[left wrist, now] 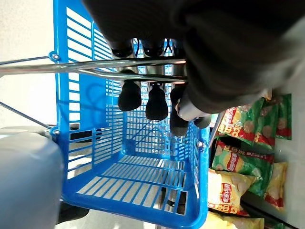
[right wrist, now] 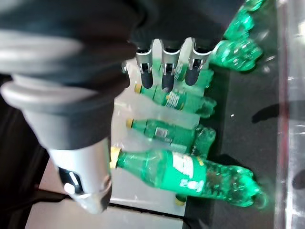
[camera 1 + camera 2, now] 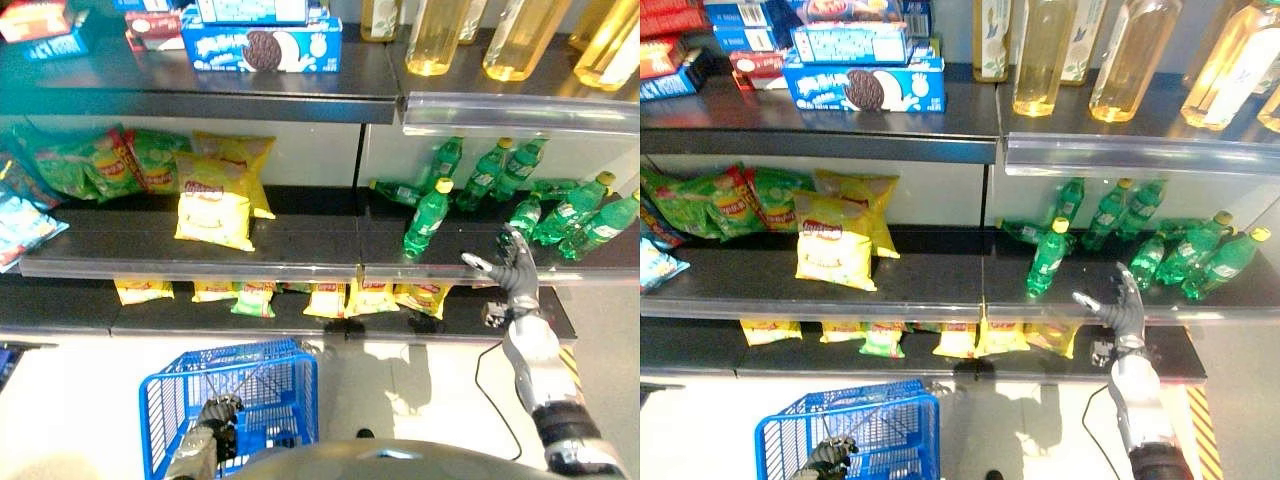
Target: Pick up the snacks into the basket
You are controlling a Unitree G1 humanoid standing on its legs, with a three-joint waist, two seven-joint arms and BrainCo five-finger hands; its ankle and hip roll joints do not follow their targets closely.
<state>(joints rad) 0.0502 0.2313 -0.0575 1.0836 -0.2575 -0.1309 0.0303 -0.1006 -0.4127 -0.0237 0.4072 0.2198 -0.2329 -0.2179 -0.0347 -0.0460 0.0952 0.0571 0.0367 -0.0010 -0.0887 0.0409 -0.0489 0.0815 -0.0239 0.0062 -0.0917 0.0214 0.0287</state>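
Gripping blue slatted plastic basket [image 3: 262, 385] wire handle, left hand [image 1: 157, 98], right hand [image 3: 512, 262] open-fingered

Blue slatted basket [image 3: 262, 385], yellow chip bags [image 3: 213, 208] with red logos, green bottles [image 3: 428, 218] with yellow caps.

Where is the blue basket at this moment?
The blue basket hangs low on the robot's left in the eye views, over the floor before the bottom shelf of chip bags, its metal handle held by the left hand.

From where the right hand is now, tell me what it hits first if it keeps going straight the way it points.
Probably the green bottles on the middle shelf: the open right hand points at them from the shelf's front edge, though depth is unclear.
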